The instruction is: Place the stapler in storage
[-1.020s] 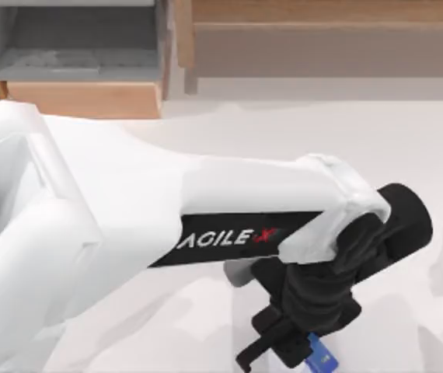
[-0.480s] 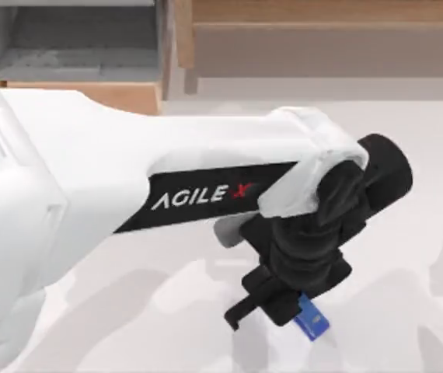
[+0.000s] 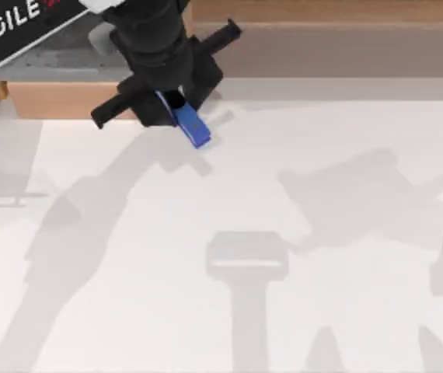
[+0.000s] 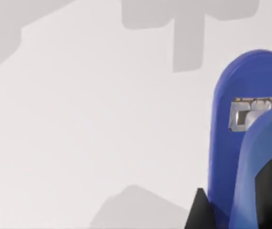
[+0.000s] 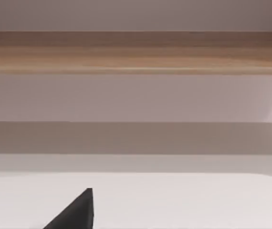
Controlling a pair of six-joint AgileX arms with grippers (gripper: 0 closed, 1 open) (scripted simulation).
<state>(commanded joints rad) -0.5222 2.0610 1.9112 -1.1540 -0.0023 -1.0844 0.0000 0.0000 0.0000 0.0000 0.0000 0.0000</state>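
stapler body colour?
Bright blue. The stapler, held by the left gripper, shows best in the left wrist view.

A rendered test bench rather than a real room: bare white table (image 3: 346, 311), wooden shelf unit (image 3: 322, 31), wood-fronted drawer (image 3: 66, 99), flat shadows.

A wide wooden shelf unit (image 3: 322, 35) runs along the far edge of the white surface (image 3: 322, 311), from the middle to the top view's right. In the right wrist view the shelf unit (image 5: 136, 50) shows as a light wood board with a shaded recess under it. Grey shadows lie across the surface (image 4: 78, 119).
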